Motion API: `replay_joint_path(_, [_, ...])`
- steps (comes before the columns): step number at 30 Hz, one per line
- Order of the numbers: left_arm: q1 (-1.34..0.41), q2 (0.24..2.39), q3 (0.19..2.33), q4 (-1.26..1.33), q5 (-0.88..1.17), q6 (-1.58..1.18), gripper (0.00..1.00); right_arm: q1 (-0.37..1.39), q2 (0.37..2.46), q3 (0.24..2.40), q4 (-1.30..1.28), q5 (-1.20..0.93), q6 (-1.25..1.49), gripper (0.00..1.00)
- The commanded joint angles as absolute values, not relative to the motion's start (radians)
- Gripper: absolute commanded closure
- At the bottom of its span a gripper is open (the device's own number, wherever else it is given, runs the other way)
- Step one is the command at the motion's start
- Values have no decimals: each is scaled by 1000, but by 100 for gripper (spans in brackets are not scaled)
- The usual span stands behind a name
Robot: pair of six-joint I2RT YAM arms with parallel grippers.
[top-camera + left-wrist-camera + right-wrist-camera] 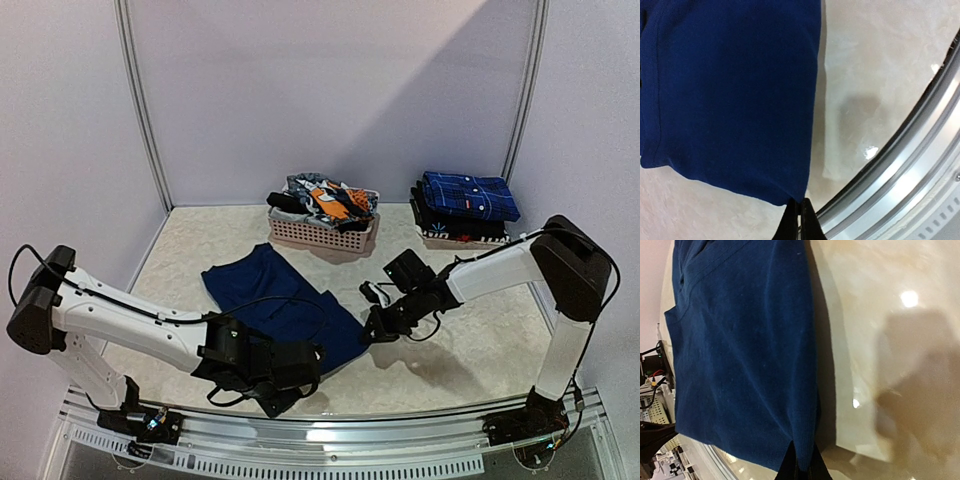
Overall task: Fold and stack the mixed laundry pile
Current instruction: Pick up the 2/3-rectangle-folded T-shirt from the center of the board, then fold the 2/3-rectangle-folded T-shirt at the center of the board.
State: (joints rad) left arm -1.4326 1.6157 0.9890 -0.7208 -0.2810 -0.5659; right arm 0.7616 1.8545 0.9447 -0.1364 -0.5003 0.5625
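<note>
Laundry: navy knit garment (250,280) flat on pale marbled table (480,340), near corner hidden under left gripper (800,222), pinched closed on its hem; right gripper (802,467) clamps the side-slit edge. Beyond: rumpled mixed pile (325,200) in pink slatted plastic basket (335,238).

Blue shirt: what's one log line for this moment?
blue shirt: spread on table | left claw: shut on corner | right claw: shut on corner | basket: clothes inside | folded stack: far right
</note>
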Motion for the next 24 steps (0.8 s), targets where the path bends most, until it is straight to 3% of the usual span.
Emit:
replay_joint_path(1, [-1478, 1636, 1043, -708, -249, -564, 100, 756, 1758, 892, -244, -414, 542, 100])
replay_joint_path(13, [-1535, 1635, 1164, -786, -284, -553, 100, 755, 1530, 934, -464, -309, 513, 100])
replay_joint_path(24, [-1528, 1509, 1154, -856, -385, -556, 100, 757, 1569, 1168, -622, -291, 462, 100])
